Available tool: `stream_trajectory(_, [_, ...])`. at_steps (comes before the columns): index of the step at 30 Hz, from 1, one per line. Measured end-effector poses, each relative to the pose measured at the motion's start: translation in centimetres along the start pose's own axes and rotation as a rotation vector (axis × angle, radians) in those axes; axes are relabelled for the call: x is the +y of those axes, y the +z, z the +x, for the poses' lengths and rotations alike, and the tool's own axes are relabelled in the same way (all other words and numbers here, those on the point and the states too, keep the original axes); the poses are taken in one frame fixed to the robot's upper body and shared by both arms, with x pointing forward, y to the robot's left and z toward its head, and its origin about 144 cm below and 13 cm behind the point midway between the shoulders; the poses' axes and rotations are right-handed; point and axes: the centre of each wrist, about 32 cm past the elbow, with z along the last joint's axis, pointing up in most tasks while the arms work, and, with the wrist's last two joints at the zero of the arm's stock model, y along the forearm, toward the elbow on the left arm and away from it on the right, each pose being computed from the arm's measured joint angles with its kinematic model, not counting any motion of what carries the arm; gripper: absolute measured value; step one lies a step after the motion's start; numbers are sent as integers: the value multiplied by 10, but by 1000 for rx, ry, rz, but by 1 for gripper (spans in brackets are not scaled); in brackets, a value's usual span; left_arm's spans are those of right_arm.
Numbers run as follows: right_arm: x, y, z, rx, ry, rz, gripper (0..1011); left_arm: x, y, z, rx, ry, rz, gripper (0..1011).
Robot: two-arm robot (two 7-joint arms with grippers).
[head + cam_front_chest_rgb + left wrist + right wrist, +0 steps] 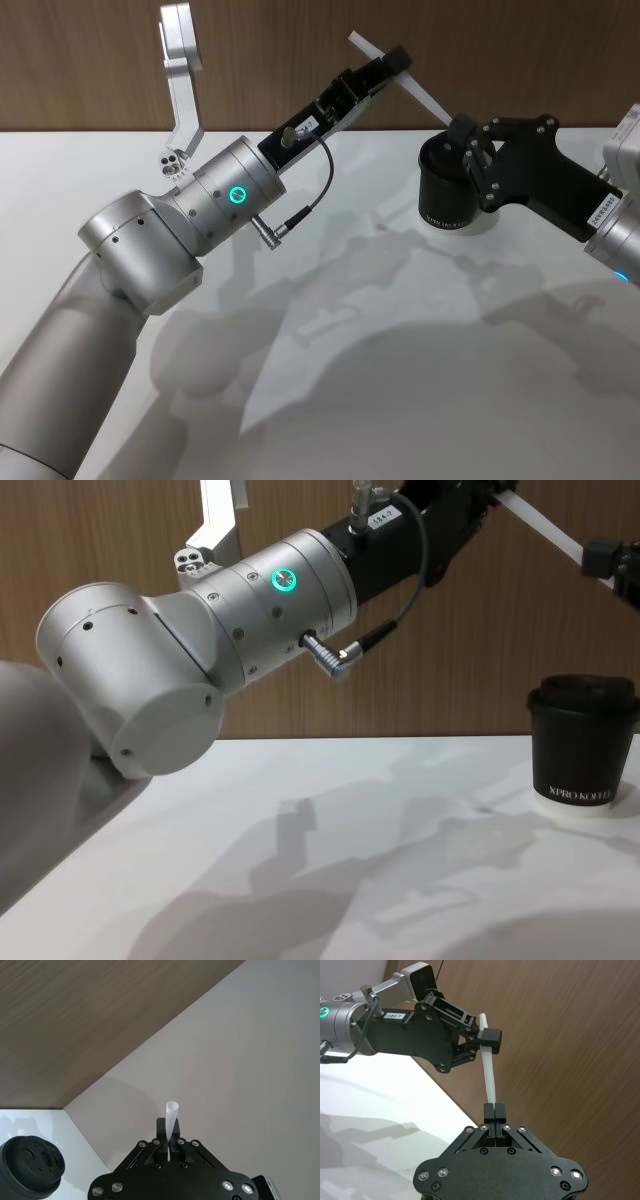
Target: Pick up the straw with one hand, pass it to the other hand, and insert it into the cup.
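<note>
The straw (pixel 425 97) is slanted in the air over the cup (pixel 445 195), which stands on the white worktop (pixel 400 380). The right gripper (pixel 462 130) has its jaws closed on the low end. The left gripper (pixel 398 62) has its jaws pinching it higher up, by the wooden wall (pixel 90 60).

White matte counter (pixel 400 400), smooth and plain. Brown wood-grain wall (pixel 80 60) behind it, grain running vertically, meeting the counter's far edge in a straight line. Soft grey shadows (pixel 330 300) spread over the counter's middle. Light is even and diffuse.
</note>
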Motion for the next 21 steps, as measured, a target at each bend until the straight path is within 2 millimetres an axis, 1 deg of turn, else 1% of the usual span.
stream_trajectory(7, [0, 0, 0, 0, 0, 0, 16, 0, 0, 0, 1, -1, -1, 5])
stream_trajectory(8, [0, 0, 0, 0, 0, 0, 38, 0, 0, 0, 1, -1, -1, 5])
stream_trajectory(9, [0, 0, 0, 0, 0, 0, 83, 0, 0, 0, 1, -1, -2, 5])
stream_trajectory(10, [0, 0, 0, 0, 0, 0, 83, 0, 0, 0, 1, -1, -2, 5])
stream_trajectory(12, [0, 0, 0, 0, 0, -1, 133, 0, 0, 0, 1, -1, -2, 5])
stream_trajectory(13, [0, 0, 0, 0, 0, 0, 186, 0, 0, 0, 1, -1, -2, 4])
stream_trajectory(15, [0, 0, 0, 0, 0, -1, 219, 0, 0, 0, 1, -1, -2, 5])
stream_trajectory(17, [0, 0, 0, 0, 0, -1, 299, 0, 0, 0, 0, -1, -2, 5])
stream_trajectory(19, [0, 0, 0, 0, 0, -1, 329, 0, 1, 0, 0, -2, -2, 4])
stream_trajectory(20, [0, 0, 0, 0, 0, -1, 398, 0, 1, 0, 0, -2, -2, 5])
stream_trajectory(21, [0, 0, 0, 0, 0, -1, 415, -1, 1, 1, -1, -4, -1, 5])
